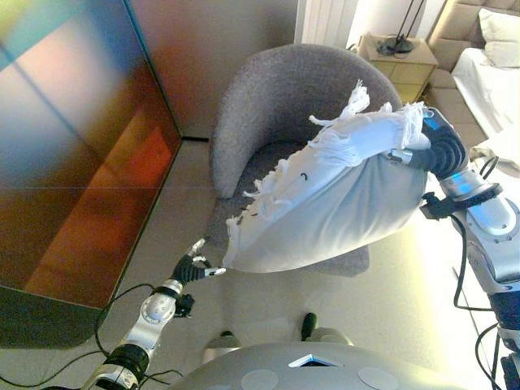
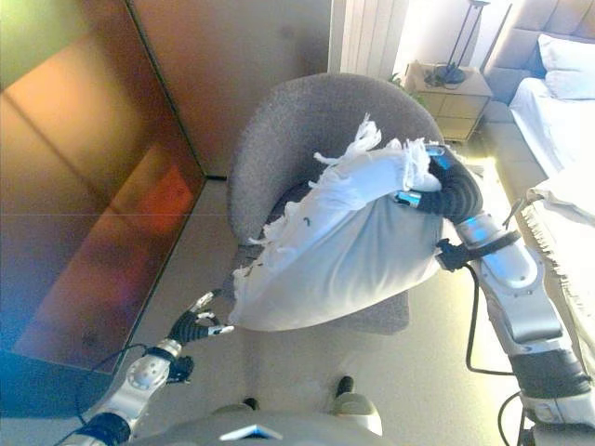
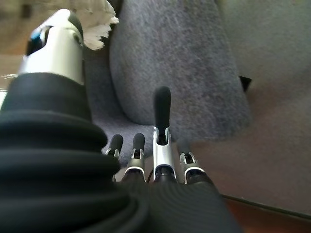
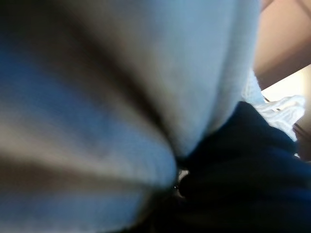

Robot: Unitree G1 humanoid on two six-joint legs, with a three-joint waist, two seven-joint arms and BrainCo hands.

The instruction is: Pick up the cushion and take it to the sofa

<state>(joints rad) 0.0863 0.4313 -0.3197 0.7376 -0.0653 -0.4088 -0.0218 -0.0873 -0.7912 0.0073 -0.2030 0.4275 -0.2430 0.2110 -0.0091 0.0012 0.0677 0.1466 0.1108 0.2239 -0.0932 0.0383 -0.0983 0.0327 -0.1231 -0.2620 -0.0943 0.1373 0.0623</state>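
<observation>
A white cushion (image 1: 325, 203) with fringed edges hangs in the air over the seat of a grey armchair (image 1: 276, 106). My right hand (image 1: 435, 146) is shut on the cushion's upper right edge, and the cloth (image 4: 121, 87) fills the right wrist view. My left hand (image 1: 193, 266) is low on the left, just beside the cushion's lower left corner, and holds nothing. In the left wrist view all of its fingers (image 3: 163, 116) are extended. A beige upholstered sofa or bed (image 1: 487, 73) with white cloth on it stands at the far right.
A glossy brown cabinet front (image 1: 73, 154) runs along the left. A small beige side table (image 1: 400, 63) with a lamp base stands behind the armchair, next to a white curtain or radiator (image 1: 325, 20). Pale floor (image 1: 406, 325) lies between the armchair and the sofa.
</observation>
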